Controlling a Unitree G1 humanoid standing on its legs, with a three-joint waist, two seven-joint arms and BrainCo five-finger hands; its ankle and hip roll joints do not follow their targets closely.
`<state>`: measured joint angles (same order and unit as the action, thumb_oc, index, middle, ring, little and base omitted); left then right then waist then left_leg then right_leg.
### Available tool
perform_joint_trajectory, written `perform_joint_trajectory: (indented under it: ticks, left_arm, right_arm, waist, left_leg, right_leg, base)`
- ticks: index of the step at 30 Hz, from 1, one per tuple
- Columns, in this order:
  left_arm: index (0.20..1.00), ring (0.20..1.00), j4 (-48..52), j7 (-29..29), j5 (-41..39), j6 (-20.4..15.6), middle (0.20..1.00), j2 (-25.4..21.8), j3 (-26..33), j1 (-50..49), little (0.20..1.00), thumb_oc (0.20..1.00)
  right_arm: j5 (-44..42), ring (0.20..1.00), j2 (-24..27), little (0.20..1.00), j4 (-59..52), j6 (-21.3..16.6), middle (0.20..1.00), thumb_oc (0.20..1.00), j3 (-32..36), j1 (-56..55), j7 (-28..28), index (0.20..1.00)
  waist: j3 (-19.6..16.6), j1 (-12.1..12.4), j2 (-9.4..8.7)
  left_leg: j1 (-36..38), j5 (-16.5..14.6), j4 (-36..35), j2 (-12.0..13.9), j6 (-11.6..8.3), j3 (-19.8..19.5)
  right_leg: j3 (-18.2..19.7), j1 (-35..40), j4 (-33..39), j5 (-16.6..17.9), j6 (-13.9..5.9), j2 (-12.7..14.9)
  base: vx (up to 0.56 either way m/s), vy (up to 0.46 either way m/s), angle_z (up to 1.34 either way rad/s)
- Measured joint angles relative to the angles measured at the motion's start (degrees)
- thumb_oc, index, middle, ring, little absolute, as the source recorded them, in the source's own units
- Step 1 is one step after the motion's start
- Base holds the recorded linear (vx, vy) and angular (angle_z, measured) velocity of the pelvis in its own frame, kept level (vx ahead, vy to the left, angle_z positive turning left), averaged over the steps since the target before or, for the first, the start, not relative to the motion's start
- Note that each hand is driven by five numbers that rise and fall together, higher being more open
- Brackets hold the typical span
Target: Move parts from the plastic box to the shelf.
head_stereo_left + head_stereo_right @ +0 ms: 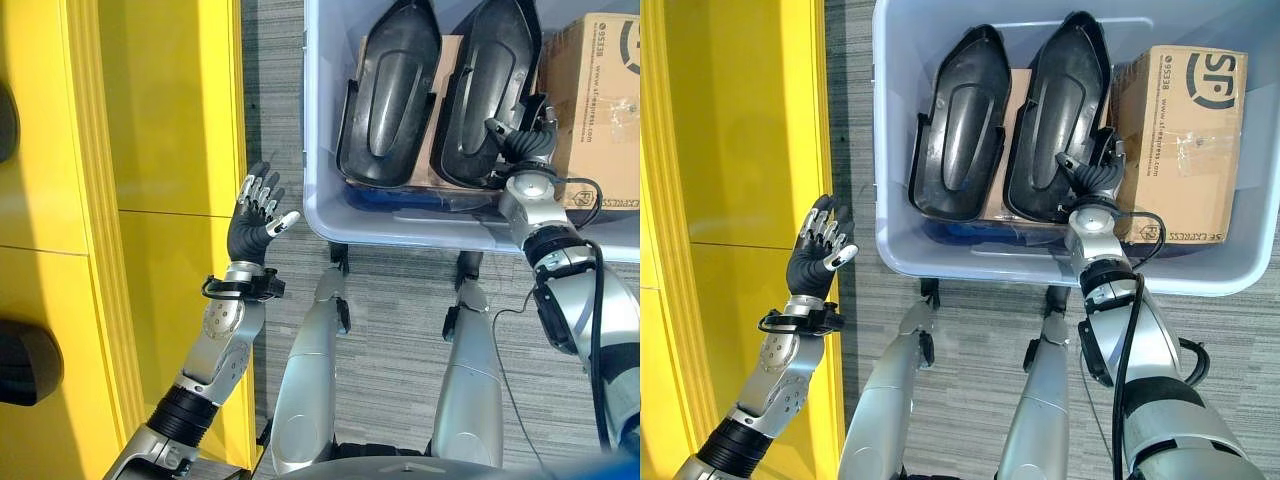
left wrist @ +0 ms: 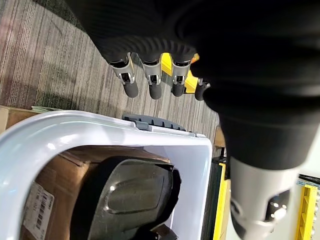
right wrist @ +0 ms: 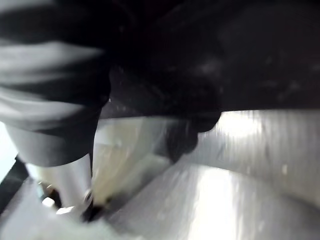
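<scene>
Where my right hand (image 1: 1092, 172) reaches over the near wall of the pale blue-grey plastic box (image 1: 1040, 262), its fingers sit against the right side edge of the right-hand glossy black moulded part (image 1: 1060, 120); whether they are curled round that edge or merely resting on it I cannot tell from either head view; the right wrist view gives me only dark, smeared shapes against a pale surface, so it settles nothing; both black moulded parts are in the box, the left one (image 1: 958, 125) just beside its twin and lying on a brown cardboard (image 1: 1012, 110) carton; another brown cardboard carton (image 1: 1180, 140) stands at about 3 o'clock of them, its far side cut off by the frame edge in the left eye view; something dark blue lies under the parts, too hidden to name; my left hand (image 1: 256, 212) is raised at 9 o'clock of the box, well apart from it, fingers spread and relaxed, holding nothing, close to the yellow panelled shelf unit (image 1: 170, 110); the left wrist view adds the box's grey handle lug (image 2: 152, 122) and one black part from above its rim; grey striped carpet (image 1: 400, 290) covers the floor.
</scene>
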<state>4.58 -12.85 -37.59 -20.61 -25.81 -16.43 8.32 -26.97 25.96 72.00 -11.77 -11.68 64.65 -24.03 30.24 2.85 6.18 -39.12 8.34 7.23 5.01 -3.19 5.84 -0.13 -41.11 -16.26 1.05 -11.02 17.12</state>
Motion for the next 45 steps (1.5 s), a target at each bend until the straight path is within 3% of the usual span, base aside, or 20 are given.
perform_joint_trajectory:
  ticks: [10, 11, 19, 25, 28, 39, 43, 45]
  left_arm:
    - [1.0, 1.0, 0.0, 1.3, 0.0, 0.0, 1.0, 0.0, -0.6, 0.6, 1.0, 1.0]
    - [1.0, 1.0, 0.0, 1.3, 0.0, 0.0, 1.0, 0.1, -0.6, 0.6, 1.0, 1.0]
    - [1.0, 1.0, 0.1, 1.3, -0.1, 0.0, 1.0, 0.4, 1.2, -1.2, 1.0, 1.0]
    - [1.0, 1.0, 0.5, 1.7, -0.1, 0.0, 1.0, 0.5, 2.7, -2.6, 1.0, 1.0]
    - [1.0, 1.0, 0.6, 2.0, -0.1, 0.1, 1.0, 0.2, 3.5, -4.6, 1.0, 1.0]
    - [1.0, 1.0, 0.6, 5.3, -0.1, 2.0, 1.0, 0.3, 7.3, -8.7, 1.0, 1.0]
    - [1.0, 1.0, 0.5, 6.4, -0.1, 2.7, 1.0, 0.4, 8.0, -12.2, 1.0, 1.0]
    - [1.0, 1.0, 0.5, 6.7, 0.0, 3.9, 1.0, 0.8, 9.5, -14.0, 1.0, 1.0]
  right_arm:
    - [-4.9, 0.2, 2.6, 0.2, -4.3, 0.0, 0.2, 0.2, 0.7, -3.5, 2.1, 0.2]
    - [-5.4, 0.2, 2.9, 0.2, -11.5, 0.0, 0.2, 0.2, 0.6, -7.7, 1.5, 0.2]
    - [-0.9, 0.2, 2.3, 0.2, -37.9, 1.2, 0.2, 0.2, 0.1, -29.4, -1.1, 0.2]
    - [3.0, 0.2, 2.1, 0.2, -46.3, 1.1, 0.2, 0.2, 3.4, -34.5, -2.0, 0.2]
    - [5.9, 0.2, 1.7, 0.2, -48.7, 0.1, 0.2, 0.2, 4.4, -35.7, -2.1, 0.2]
    - [10.4, 0.2, 1.6, 0.2, -62.3, 0.1, 0.2, 0.2, 4.5, -43.3, 2.5, 0.2]
    - [10.3, 0.2, 0.9, 0.2, -63.5, 0.0, 0.2, 0.2, 4.2, -46.5, 5.0, 0.2]
    - [10.5, 0.2, -0.1, 0.2, -63.5, 0.2, 0.2, 0.2, 3.5, -47.9, 6.1, 0.2]
  waist:
    - [0.0, 1.1, 0.06]
    - [0.0, 0.7, 0.05]
    - [-0.1, -2.1, -0.23]
    - [-0.3, -2.8, -0.78]
    - [-2.5, -3.1, -2.95]
    - [-5.3, -2.6, -3.93]
    - [-10.2, -2.3, -4.69]
    - [-11.3, -2.4, -4.7]
  left_leg:
    - [0.2, 0.2, 1.1, 0.0, -0.07, -0.3]
    - [0.7, 0.2, 1.1, 0.0, -0.05, -0.3]
    - [7.7, -0.4, 0.2, 0.5, 0.07, -0.3]
    - [14.3, -0.3, -2.8, 1.2, -0.15, -0.2]
    - [15.4, -0.4, -3.3, 1.6, -0.31, -0.2]
    - [24.4, -0.9, -5.1, 3.4, -1.69, -0.2]
    - [27.2, -2.0, -5.2, 4.7, -2.16, -0.5]
    - [30.8, -2.4, -5.1, 5.5, -2.81, -1.9]
  right_leg:
    - [0.0, 0.0, -2.4, -0.8, 0.11, 0.1]
    - [0.0, 0.5, -2.3, -0.8, 0.12, 0.1]
    - [-0.9, 9.0, 1.2, -0.4, -0.07, -0.3]
    - [-2.0, 16.2, 5.6, 1.1, 0.05, -1.1]
    - [-2.2, 17.8, 7.6, 1.7, 0.27, -1.5]
    - [-3.4, 27.7, 10.3, 1.6, 0.93, -3.4]
    - [-3.8, 29.9, 8.8, -0.4, 1.61, -4.5]
    - [-5.1, 32.6, 4.8, -3.4, 2.27, -5.1]
  base:
    - [0.0, 0.005, 0.03]
    - [0.0, 0.0, 0.0]
    - [0.0, -0.003, 0.0]
    - [0.01, -0.027, -0.06]
    - [0.02, -0.022, -0.03]
    - [0.04, -0.053, -0.02]
    - [0.02, -0.158, 0.03]
    - [0.02, -0.234, 0.24]
